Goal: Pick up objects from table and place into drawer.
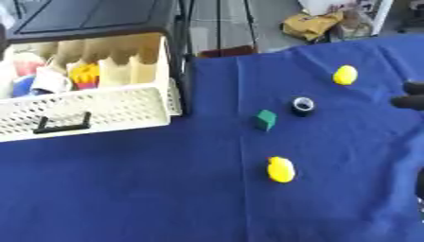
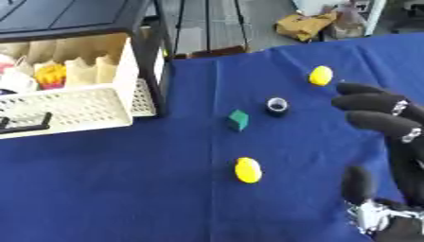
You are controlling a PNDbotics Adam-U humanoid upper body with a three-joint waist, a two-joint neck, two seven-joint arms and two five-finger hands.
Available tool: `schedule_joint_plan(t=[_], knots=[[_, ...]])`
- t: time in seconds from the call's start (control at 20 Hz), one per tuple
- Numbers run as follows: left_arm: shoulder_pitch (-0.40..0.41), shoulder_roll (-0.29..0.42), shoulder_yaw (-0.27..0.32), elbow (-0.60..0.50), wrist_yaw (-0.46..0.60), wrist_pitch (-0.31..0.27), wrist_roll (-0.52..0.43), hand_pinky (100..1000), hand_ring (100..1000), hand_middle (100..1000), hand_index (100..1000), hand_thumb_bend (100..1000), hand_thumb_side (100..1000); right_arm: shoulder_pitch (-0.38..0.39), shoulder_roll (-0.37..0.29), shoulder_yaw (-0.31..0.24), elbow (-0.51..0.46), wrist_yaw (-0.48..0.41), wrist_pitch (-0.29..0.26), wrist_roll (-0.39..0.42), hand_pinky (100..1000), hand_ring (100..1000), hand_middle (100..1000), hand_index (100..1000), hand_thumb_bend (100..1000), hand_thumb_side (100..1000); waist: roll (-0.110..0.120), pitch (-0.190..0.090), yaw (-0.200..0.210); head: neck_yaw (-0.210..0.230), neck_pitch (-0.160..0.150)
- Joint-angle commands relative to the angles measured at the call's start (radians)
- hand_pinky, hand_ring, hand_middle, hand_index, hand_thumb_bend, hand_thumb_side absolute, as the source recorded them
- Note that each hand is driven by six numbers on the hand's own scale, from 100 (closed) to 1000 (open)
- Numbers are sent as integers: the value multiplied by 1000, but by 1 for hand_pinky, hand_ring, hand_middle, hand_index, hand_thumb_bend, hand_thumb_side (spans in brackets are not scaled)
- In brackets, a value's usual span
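Right robot hand point(image 2: 389, 142): released, fingers spread, raised over the blue table point(image 2: 124, 189). We judge it nearer than the left hand, barely showing. Items to its left: near yellow piece point(image 2: 248, 170), long axis running away from us; green block point(image 2: 238, 119); black ring point(image 2: 278, 106); far yellow piece point(image 2: 321, 75) ahead. Drawer point(image 1: 83, 111), far left, open, part filled.

Your right hand point(image 2: 389, 142) hovers open over bare blue cloth point(image 1: 124, 189). Between it and the open drawer point(image 1: 91, 111) lie a black ring point(image 2: 277, 106), green block point(image 2: 238, 119) and nearer yellow piece point(image 2: 248, 170), all well apart with clear gaps.
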Motion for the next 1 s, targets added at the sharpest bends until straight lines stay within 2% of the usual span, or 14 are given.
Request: schedule_joint_plan(t=[0.05, 0.1, 0.15, 0.2, 0.25, 0.3, 0.35, 0.5, 0.7, 0.85, 1.0], knots=[[-7, -1, 29, -12, 108, -6, 136, 100, 211, 292, 981, 100, 753, -14, -48, -12, -10, -13, -14, -21, 730, 855, 765, 827, 100, 461, -6, -25, 3, -7, -3], [-1, -12, 29, -12, 139, -12, 174, 100, 227, 312, 990, 100, 780, -16, -62, -14, -10, -16, -22, -29, 729, 855, 766, 827, 100, 461, -8, -25, 3, -9, -4], [5, -29, 26, -12, 171, -25, 206, 168, 318, 435, 1000, 100, 842, -18, -80, -16, -10, -18, -31, -37, 727, 851, 768, 828, 100, 459, -11, -27, 3, -12, -3], [12, -47, 21, -12, 201, -44, 233, 192, 341, 464, 1000, 100, 851, -20, -99, -19, -10, -20, -40, -45, 726, 850, 769, 830, 100, 461, -13, -28, 4, -14, -2], [19, -70, 15, -12, 228, -66, 253, 279, 446, 591, 1000, 100, 840, -24, -120, -22, -10, -22, -45, -52, 722, 844, 767, 834, 100, 497, -16, -28, 6, -17, -2], [25, -95, 6, -12, 252, -90, 266, 291, 470, 614, 1000, 100, 869, -28, -139, -26, -10, -25, -50, -59, 720, 841, 764, 834, 100, 462, -19, -29, 9, -21, -3], [31, -126, -6, -12, 271, -114, 272, 315, 515, 652, 1000, 100, 870, -34, -160, -31, -10, -27, -55, -66, 706, 821, 745, 844, 100, 468, -23, -29, 11, -24, -4], [43, -225, -50, -12, 299, -175, 257, 316, 516, 647, 1000, 100, 884, -50, -212, -39, -10, -27, -65, -70, 649, 768, 693, 847, 100, 480, -34, -30, 16, -31, -6], [44, -351, -103, -12, 320, -229, 225, 302, 499, 631, 1000, 100, 901, -68, -281, -43, -10, -30, -84, -61, 541, 667, 623, 849, 100, 548, -46, -30, 22, -34, -8], [44, -428, -132, -12, 333, -237, 204, 284, 481, 616, 1000, 100, 920, -78, -337, -34, -10, -29, -100, -28, 418, 560, 542, 849, 100, 647, -53, -30, 25, -37, -8], [52, -482, -160, -12, 328, -207, 162, 275, 479, 615, 1000, 100, 938, -92, -416, -15, -10, -6, -103, 22, 377, 542, 535, 862, 100, 766, -58, -31, 27, -39, -2]])
